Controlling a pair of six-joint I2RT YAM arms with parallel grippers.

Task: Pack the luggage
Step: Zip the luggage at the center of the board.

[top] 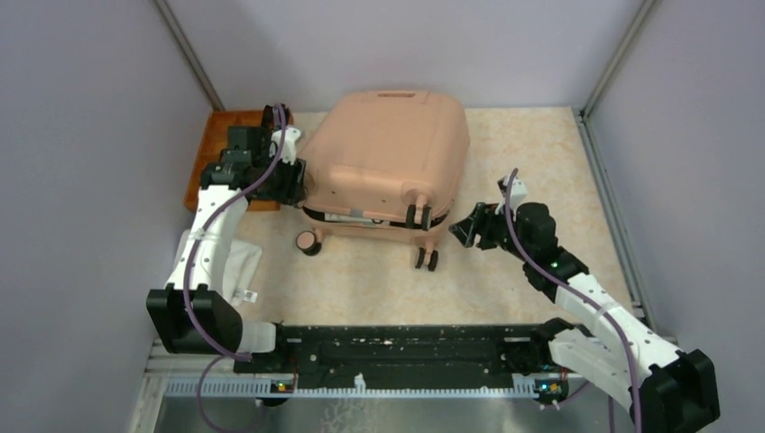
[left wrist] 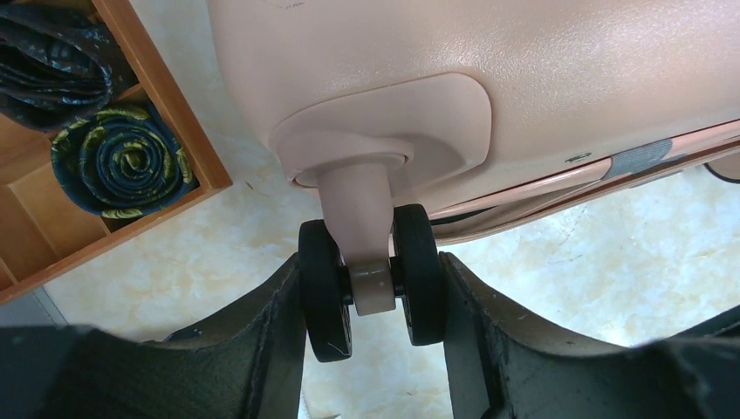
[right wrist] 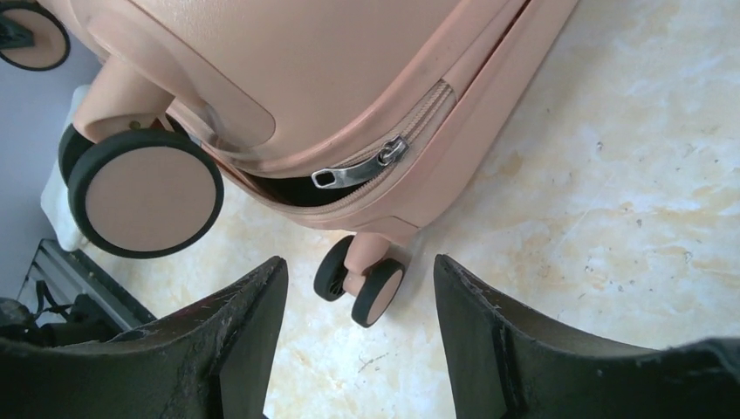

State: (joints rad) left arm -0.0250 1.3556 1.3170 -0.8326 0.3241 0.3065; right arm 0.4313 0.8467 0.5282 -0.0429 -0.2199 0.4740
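**Position of item.** The luggage point(top: 388, 144) lies flat on the surface point(top: 541, 153), upper centre of the overhead view, with its wheels toward the bottom of the frame. Its lid is down but not sealed. In the right wrist view the seam gapes at the corner, black interior shows, and the metal zip pull point(right wrist: 358, 166) lies on the track there.

**Grippers.** The left gripper point(left wrist: 371, 266) is at the case's left corner. Its jaws stand against the outer faces of the twin caster wheel point(left wrist: 371, 279), pinching it. The right gripper point(right wrist: 358, 262) is near the case's lower right corner with jaws spread and nothing between them. A second caster point(right wrist: 362, 288) sits just beyond the tips.

**Surroundings.** An orange tray point(left wrist: 167, 96) lies beside the case at upper left of the left wrist view and holds rolled dark patterned ties point(left wrist: 122, 161).

**Step in hand (judgement).** Opening appears to be the stage reached: the left arm holds the lid by its wheel, and the zip is already undone. Whether the ties are meant to go inside cannot be told.

**Next move calls for.** The right jaws would need to reach the lid's right caster wheel and grip it, so that both arms can raise the lid.

**Markings.** No brand, label or legible writing is seen on the case, tray or arms.
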